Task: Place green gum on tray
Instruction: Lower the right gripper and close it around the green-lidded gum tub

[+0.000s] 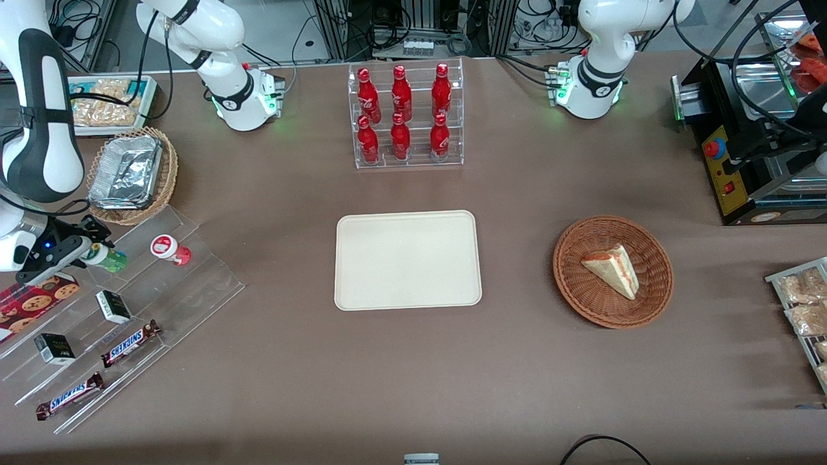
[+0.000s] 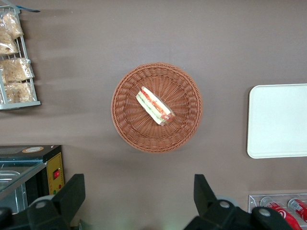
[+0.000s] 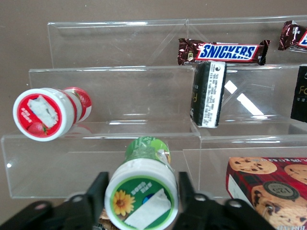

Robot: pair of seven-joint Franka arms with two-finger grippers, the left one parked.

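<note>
Front view, end effector [image 1: 90,253] at middle left of the frame over the clear stepped shelf [image 1: 194,284], fingers closing on the green gum [image 3: 142,191], red canister [image 1: 170,249] just beside, empty tray [image 1: 407,259] at bench centre, well apart.

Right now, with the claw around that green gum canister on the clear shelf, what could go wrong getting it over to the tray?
1. The claw straddles the small green cylindrical gum canister near its white lid; the round body may slip or roll out.
2. The like red canister lies close by on the clear acrylic stepped shelf and might get knocked.
3. The shelf's step edges could catch the canister on lifting, before it reaches the cream-beige rectangular tray.
</note>
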